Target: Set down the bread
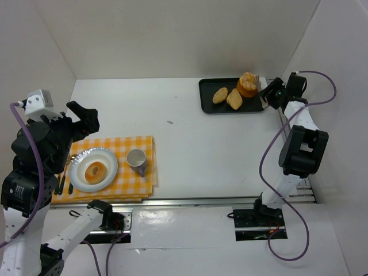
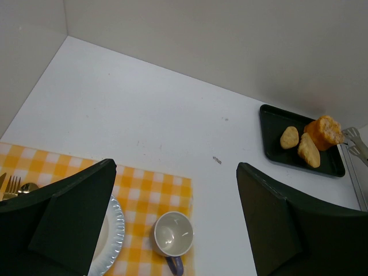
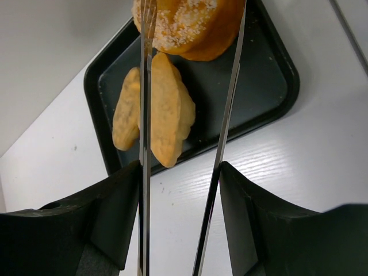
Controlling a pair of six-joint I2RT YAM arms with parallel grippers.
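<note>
The bread to be moved is, as I judge it, the big sugared bun [image 3: 190, 23]. It sits at the far right corner of the black tray [image 3: 270, 86], which lies by the table's far right corner. The bun is straight ahead of the right gripper [image 3: 179, 172], out at the tips of the tongs [image 3: 144, 115] it carries. One blade crosses the bun's left part and the other runs along its right flank, so the blades straddle it. Whether they already pinch it, or whether it has left the tray, I cannot tell.

The bun is roundish, with no clear long axis. Two smaller rolls lie just beside it, toward the near left of the tray.

The right fingers are pressed onto the tongs' two arms, gripping the tool. That arm is stretched along the right edge, wrist pitched down over the tray's right end, and it is far the nearer.

The left gripper [image 2: 175, 165] hangs wide open and empty over the checked cloth [image 1: 138, 184] at the near left. A plate [image 1: 106, 158] and a cup [image 1: 136, 159] stand there — well apart from the tray.
</note>
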